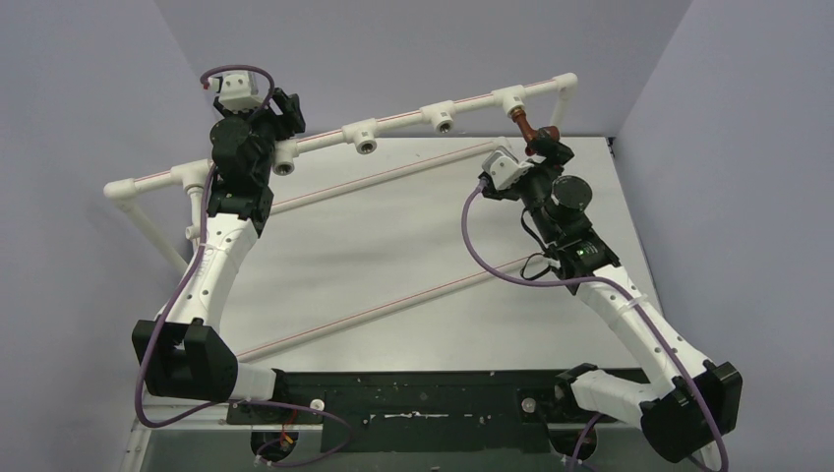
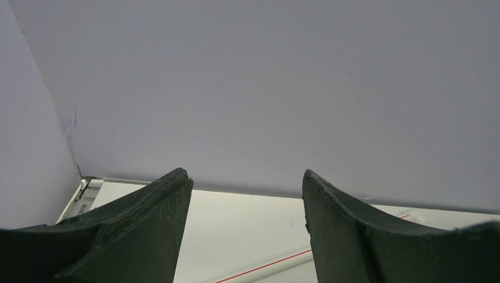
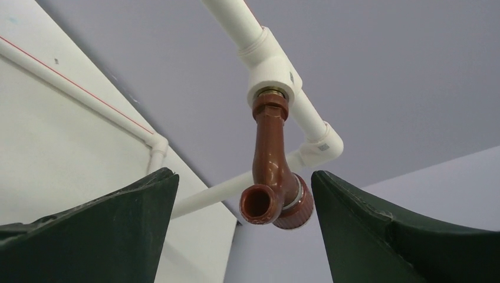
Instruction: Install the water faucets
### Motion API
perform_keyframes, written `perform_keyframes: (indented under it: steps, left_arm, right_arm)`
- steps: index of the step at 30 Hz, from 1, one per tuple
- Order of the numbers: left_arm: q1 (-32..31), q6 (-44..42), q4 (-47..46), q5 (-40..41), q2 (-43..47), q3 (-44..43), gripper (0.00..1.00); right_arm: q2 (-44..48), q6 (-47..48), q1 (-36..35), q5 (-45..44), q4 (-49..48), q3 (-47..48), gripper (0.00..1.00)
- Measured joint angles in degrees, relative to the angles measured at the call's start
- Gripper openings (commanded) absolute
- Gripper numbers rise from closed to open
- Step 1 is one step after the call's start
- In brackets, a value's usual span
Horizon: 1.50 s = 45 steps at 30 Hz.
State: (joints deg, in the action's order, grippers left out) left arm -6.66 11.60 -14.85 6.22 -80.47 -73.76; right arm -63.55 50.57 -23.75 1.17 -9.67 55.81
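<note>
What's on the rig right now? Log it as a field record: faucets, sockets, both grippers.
brown faucet: one end in the rightmost socket of the pipe frame, open spout facing the right wrist camera
other sockets: three, holes open, nothing fitted
white faucet: not in view
right gripper: open, a finger on either side of the brown faucet; contact cannot be told
left gripper: open, empty, up near the left end of the pipe frame

- Plain grey-lilac back wall [image 1: 413, 49], joined by a left side wall [image 1: 69, 98] and a right side wall [image 1: 747, 147].
- Pale grey table [image 1: 393, 256] between these walls, in soft even light.
</note>
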Motion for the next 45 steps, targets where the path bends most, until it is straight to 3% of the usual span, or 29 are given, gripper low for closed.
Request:
perform_keyframes:
  steps: [6, 11, 14, 18, 19, 31, 45]
  left_arm:
    - [0.0, 0.0, 0.0, 0.0, 0.0, 0.0, 0.66]
    - [0.0, 0.0, 0.0, 0.0, 0.0, 0.0, 0.66]
    - [0.0, 0.0, 0.0, 0.0, 0.0, 0.0, 0.67]
    - [0.0, 0.0, 0.0, 0.0, -0.1, 0.0, 0.66]
    - [0.0, 0.0, 0.0, 0.0, -0.1, -0.1, 0.66]
    - [0.0, 0.0, -0.1, 0.0, -0.3, -0.2, 0.66]
    - [0.1, 0.0, -0.2, -0.1, -0.4, -0.3, 0.66]
  right_arm:
    - [-3.3, 6.1, -1.2, -7.5, -4.5, 0.1, 0.76]
    - [-5.7, 7.6, -1.4, -10.7, -5.5, 1.1, 0.57]
    - [-7.0, 7.3, -1.4, -11.9, -5.7, 2.4, 0.38]
    - [-7.3, 5.5, -1.4, -12.8, -6.5, 3.4, 0.04]
    - [-7.3, 5.0, -1.4, -12.9, -6.4, 3.6, 0.0]
    - [-7.3, -11.6, -1.2, -13.2, -5.6, 4.5, 0.0]
    - [-6.1, -46.6, 4.1, -5.8, -1.3, 6.8, 0.0]
